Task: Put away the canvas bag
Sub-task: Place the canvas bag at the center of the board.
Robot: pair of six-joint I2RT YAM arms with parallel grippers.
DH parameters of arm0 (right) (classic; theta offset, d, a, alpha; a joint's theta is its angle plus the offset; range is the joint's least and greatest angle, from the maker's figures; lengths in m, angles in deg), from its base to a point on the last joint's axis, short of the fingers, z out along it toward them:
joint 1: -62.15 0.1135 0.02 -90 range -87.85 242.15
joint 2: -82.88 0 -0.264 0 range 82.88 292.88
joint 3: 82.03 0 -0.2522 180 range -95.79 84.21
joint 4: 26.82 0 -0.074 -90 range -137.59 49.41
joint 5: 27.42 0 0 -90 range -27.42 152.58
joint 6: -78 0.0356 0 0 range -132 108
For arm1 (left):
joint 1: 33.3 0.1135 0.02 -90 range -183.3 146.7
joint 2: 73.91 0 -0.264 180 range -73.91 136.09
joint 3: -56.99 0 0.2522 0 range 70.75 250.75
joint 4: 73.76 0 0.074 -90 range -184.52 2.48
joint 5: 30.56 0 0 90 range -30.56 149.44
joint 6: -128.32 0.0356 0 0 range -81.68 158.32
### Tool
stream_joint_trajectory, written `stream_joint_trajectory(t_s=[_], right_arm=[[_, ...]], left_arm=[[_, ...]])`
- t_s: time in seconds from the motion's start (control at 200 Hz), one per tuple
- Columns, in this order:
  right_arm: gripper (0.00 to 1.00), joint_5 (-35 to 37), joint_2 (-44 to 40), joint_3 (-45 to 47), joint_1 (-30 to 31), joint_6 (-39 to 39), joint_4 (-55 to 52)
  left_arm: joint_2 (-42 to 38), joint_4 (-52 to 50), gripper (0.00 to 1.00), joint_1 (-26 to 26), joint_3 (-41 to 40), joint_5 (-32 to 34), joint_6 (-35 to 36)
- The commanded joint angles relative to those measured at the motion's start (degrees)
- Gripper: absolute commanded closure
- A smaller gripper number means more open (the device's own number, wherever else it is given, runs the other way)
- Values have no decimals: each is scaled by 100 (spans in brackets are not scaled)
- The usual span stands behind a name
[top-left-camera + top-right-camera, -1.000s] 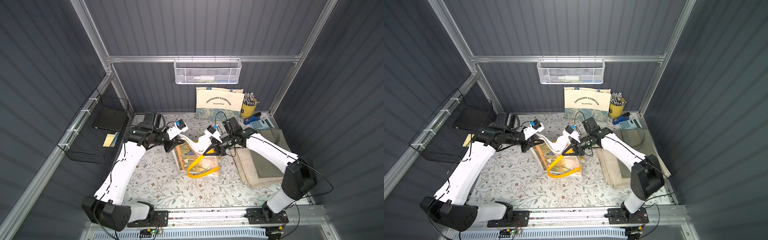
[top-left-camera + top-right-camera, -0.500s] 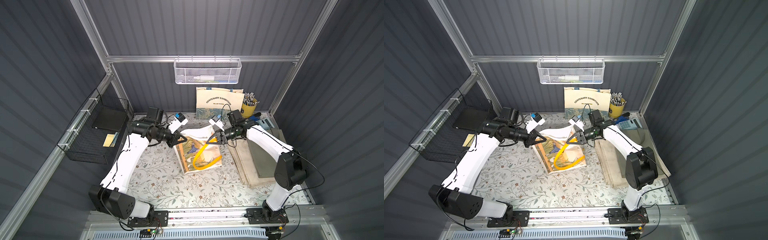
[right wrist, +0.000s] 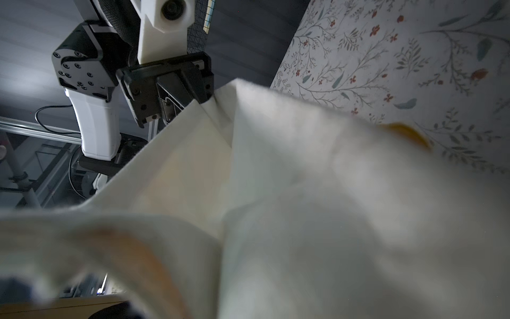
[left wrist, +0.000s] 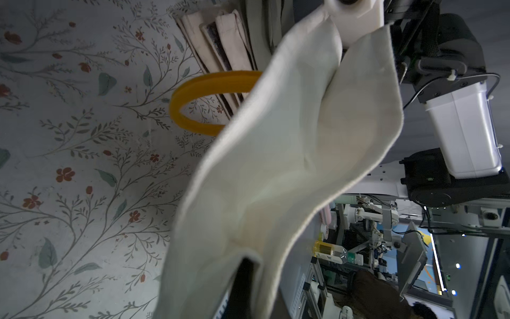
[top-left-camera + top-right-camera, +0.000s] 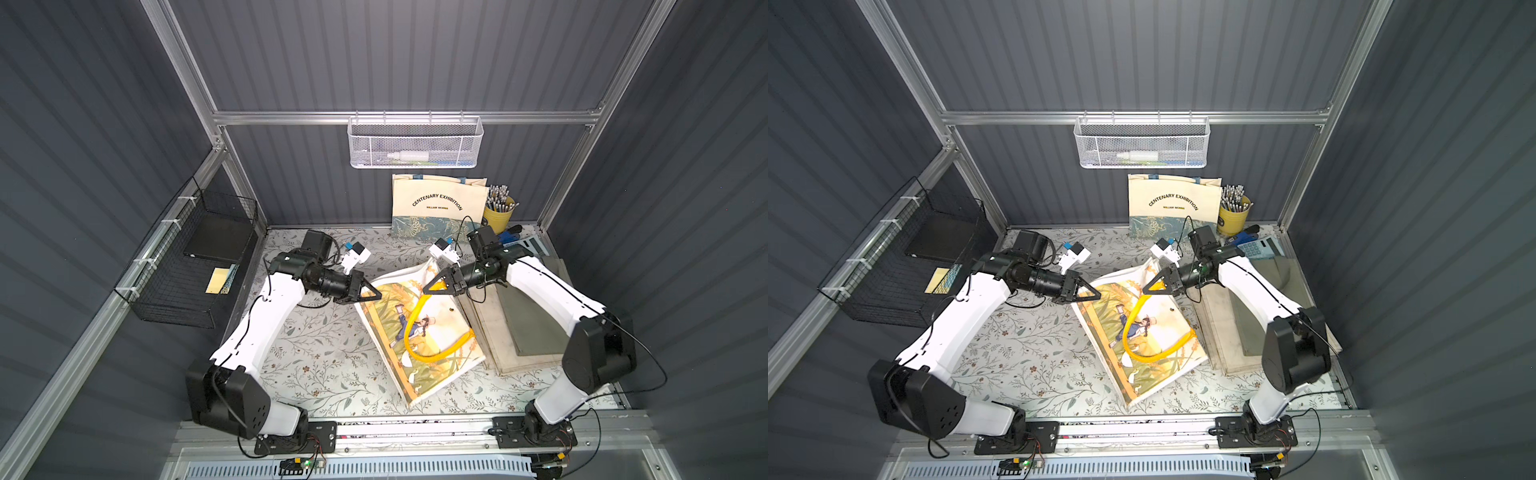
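Table (image 5: 316,357); canvas bag (image 5: 442,309) in left tool (image 5: 375,294)

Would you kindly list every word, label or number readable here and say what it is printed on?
"CENTENARY EXHIBITION": on the cream bag against the back wall.
"WILLIAM MORRIS": smaller line beneath, on the same bag.
Too small to read: the mark on the yellow cup, the keys of the calculator, the label of the bottle.
The picture bag shows no words.

Walled in by dark ribbed panels (image 5: 395,54) on aluminium framing (image 5: 291,117); floored with a floral-patterned tabletop (image 5: 324,353); hung with a white mesh basket (image 5: 415,143) behind, a black wire basket (image 5: 187,282) aside.
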Motion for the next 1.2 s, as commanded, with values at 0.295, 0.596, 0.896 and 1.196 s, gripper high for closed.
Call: stream_joint_trajectory(t_s=[0.295,0.596,0.896,1.196], right_arm=[[84,1706,2179,-1443,-49,-1676,-1532],[47,2370,2396,-2101,-166,-1331,-1185],[1,3585,1991,-2705,-405,-679,-917],[1,4416,-467,-7,-91,305,513]], left_arm=[[1781,-57,98,-168,-474,-114,1042],[1835,1496,100,-93,-1619,378,248],[1103,3066,100,186,-2599,1241,-975],[662,4234,100,785,-3213,1943,-2100]])
